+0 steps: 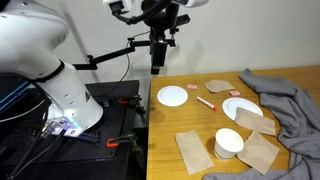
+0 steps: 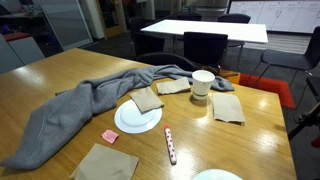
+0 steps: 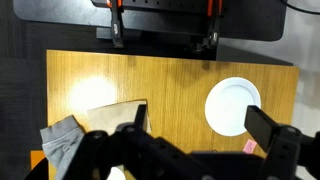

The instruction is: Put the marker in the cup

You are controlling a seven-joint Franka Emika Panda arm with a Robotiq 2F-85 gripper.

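Arm [image 1: 45, 55] raised, tool [image 1: 157, 66] pointing down, jaws apart

A thin red-and-white marker [image 2: 170, 146] lies flat on bare wood near the middle of the counter [image 2: 255, 140]. A short white paper cup [image 2: 203, 83] stands upright, mouth open, near one counter edge, well apart from the marker.

Even indoor light — glare patch on table [image 3: 92, 95]; near fingers [image 3: 272, 136] dark, blurred.

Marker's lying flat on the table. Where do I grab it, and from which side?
Grip the marker at mid-length, coming straight down from above, jaws across its thin body. It lies flat on the table, apart from the plate beside it, so both long sides look free.
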